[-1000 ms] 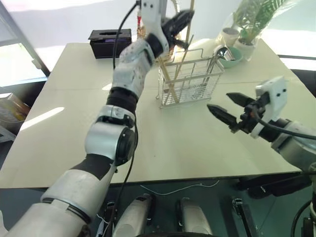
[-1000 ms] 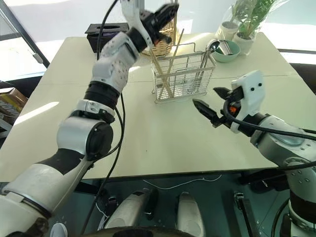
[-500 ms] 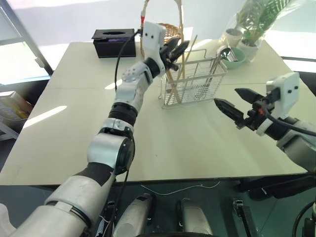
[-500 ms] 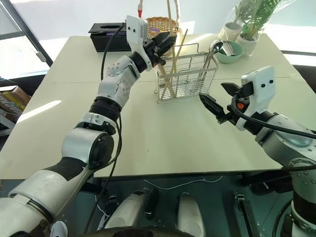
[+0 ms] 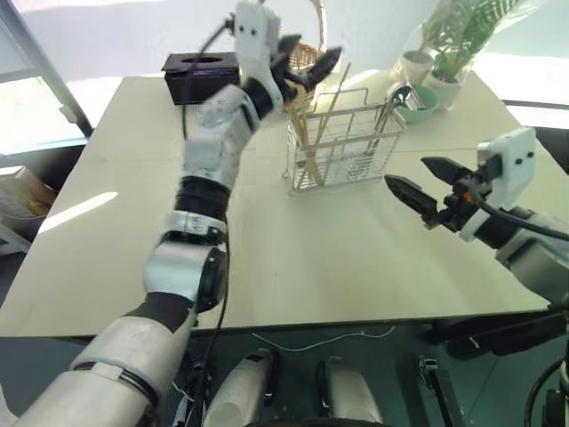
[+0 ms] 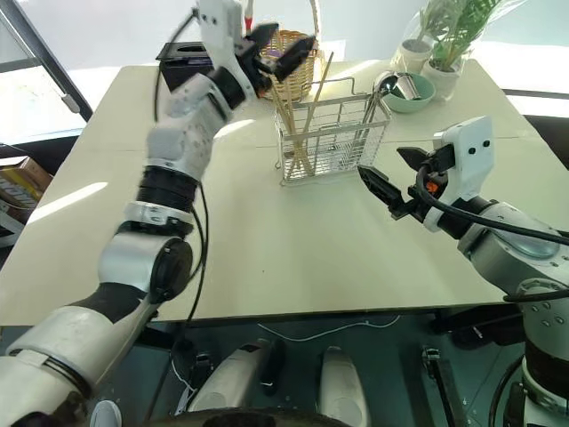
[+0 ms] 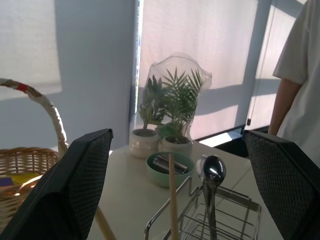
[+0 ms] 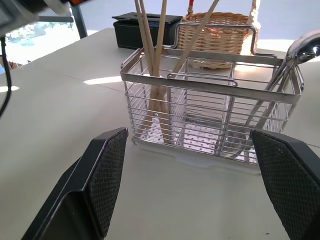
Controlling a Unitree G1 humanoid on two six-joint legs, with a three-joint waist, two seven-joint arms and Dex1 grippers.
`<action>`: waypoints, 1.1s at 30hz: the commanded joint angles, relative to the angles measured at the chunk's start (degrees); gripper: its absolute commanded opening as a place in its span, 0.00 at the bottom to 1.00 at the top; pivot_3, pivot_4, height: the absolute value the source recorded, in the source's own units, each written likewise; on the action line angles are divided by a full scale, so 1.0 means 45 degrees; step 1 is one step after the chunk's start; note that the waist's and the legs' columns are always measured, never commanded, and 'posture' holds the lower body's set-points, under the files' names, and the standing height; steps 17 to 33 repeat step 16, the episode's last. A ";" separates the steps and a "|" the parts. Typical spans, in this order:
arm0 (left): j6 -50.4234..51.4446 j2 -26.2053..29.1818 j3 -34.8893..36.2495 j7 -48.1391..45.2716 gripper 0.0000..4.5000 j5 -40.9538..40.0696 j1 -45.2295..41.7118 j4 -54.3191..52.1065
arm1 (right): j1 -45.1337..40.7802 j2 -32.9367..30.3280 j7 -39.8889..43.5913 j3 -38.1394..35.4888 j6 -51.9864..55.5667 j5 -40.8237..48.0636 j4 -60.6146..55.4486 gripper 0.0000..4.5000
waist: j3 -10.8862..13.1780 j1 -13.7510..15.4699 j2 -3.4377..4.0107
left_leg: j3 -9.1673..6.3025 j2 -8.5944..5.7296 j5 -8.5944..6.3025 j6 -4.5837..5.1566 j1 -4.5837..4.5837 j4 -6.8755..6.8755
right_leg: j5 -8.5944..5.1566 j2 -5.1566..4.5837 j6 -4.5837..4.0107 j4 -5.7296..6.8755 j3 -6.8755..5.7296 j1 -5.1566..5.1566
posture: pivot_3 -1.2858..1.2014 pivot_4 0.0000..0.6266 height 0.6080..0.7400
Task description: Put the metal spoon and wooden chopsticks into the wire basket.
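Wooden chopsticks (image 8: 150, 55) stand bunched in one end compartment of the wire basket (image 8: 210, 120), leaning so their pale tan tips fan out above the rim; their lower ends are partly screened by the wire grid, and in the right wrist view their tops run out of frame. At the opposite end the metal spoon (image 8: 295, 55) stands handle-down, its shiny oval bowl above the rim and its thin handle hard to follow behind the wires. The basket sits on the pale table (image 5: 293, 258), with a round wicker basket (image 8: 220, 30) and a black box (image 8: 145, 27) behind it and a green bowl (image 7: 167, 167) and potted plants (image 7: 172, 107) off the spoon end. The left claw (image 5: 304, 59) hangs above the chopstick end, fingers spread wide and holding nothing, apart from the stick tips just beside it. The right claw (image 5: 416, 183) is level near the basket's spoon end, open and empty, not touching it. A person's sleeve and arm (image 7: 295, 75) are cut off at the left wrist view's edge.
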 commanded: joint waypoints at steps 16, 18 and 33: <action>0.2926 0.8191 -0.3039 -0.7221 0.97 0.0332 0.5446 -0.7646 | -0.1172 -0.0596 0.2728 0.0798 -0.1262 -0.2781 0.2389 0.90 | -0.0003 -0.0025 0.0035 | 0.0003 -0.0001 -0.0007 -0.0022 0.0046 -0.0029 | 0.0006 -0.0005 -0.0021 -0.0036 0.0008 -0.0002 | 0.52 0.24 0.95; 0.2926 0.8191 -0.3039 -0.7221 0.97 0.0332 0.5446 -0.7646 | -0.1172 -0.0596 0.2728 0.0798 -0.1262 -0.2781 0.2389 0.90 | -0.0003 -0.0025 0.0035 | 0.0003 -0.0001 -0.0007 -0.0022 0.0046 -0.0029 | 0.0006 -0.0005 -0.0021 -0.0036 0.0008 -0.0002 | 0.52 0.24 0.95; 0.2926 0.8191 -0.3039 -0.7221 0.97 0.0332 0.5446 -0.7646 | -0.1172 -0.0596 0.2728 0.0798 -0.1262 -0.2781 0.2389 0.90 | -0.0003 -0.0025 0.0035 | 0.0003 -0.0001 -0.0007 -0.0022 0.0046 -0.0029 | 0.0006 -0.0005 -0.0021 -0.0036 0.0008 -0.0002 | 0.52 0.24 0.95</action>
